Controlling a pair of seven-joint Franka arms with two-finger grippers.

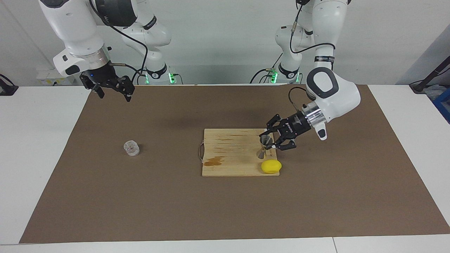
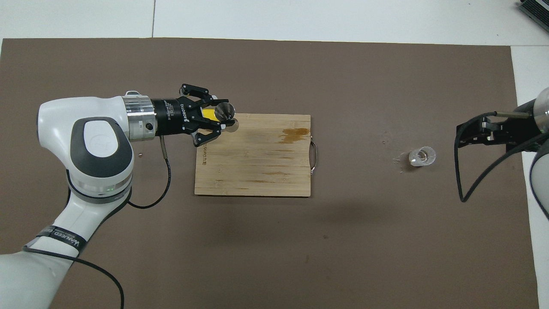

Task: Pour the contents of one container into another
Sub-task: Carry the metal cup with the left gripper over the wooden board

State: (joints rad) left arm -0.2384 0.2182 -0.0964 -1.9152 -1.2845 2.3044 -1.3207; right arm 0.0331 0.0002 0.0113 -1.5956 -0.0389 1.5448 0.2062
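The left gripper (image 1: 269,140), marked ROBOTIQ, is clamped on the metal jigger (image 1: 264,144) over the bamboo cutting board (image 1: 232,154), above the lemon (image 1: 271,166). The right gripper (image 1: 112,92) waits, fingers spread, while the glass tumbler (image 1: 131,148) stands on the brown mat (image 1: 225,203) toward the right arm's end.

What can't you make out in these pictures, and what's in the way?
- Lemon: overhead view, mostly covered by the left end effector carrying the jigger.
- Glass tumbler contents: both views, too small to tell.
- Right end effector: overhead view, its arm is cut off by the frame edge.
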